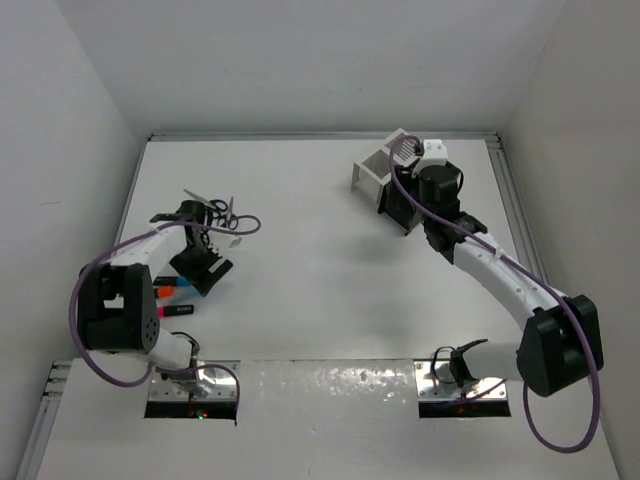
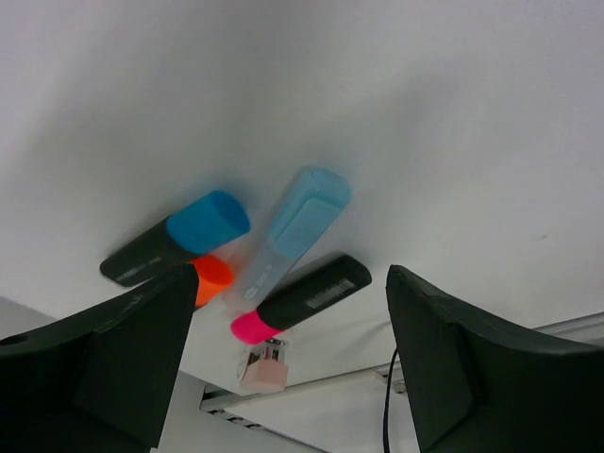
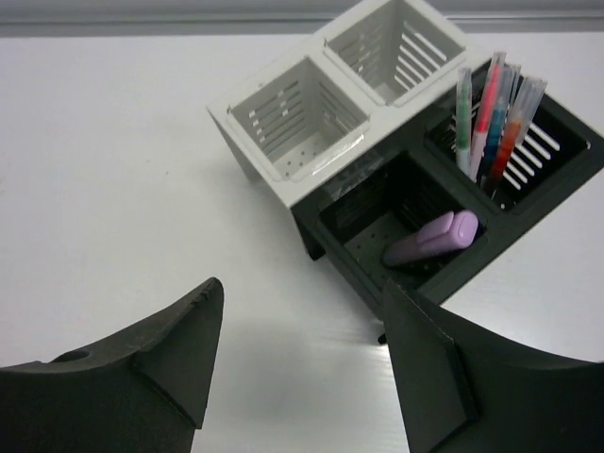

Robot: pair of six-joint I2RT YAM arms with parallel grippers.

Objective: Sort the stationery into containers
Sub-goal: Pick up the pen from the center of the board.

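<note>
Left tool [image 2: 291, 283] released over pink highlighter [image 2: 302, 300]; orange highlighter [image 2: 212, 276] half hidden behind its finger. Right tool [image 3: 302, 288] released, empty. Overhead, I find right arm [image 1: 500, 275] masking black box [image 3: 344, 264].

Five highlighters [image 2: 297, 231], perhaps four pens [image 3: 489, 113] — two boxes [image 3: 260, 170]

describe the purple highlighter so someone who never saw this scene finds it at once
At the far right of the table, find the black slatted box joined to the white box. One of its compartments holds thin pens standing upright; in the one beside it lies the purple highlighter, alone, short, chunky and leaning, the only purple marker.
</note>
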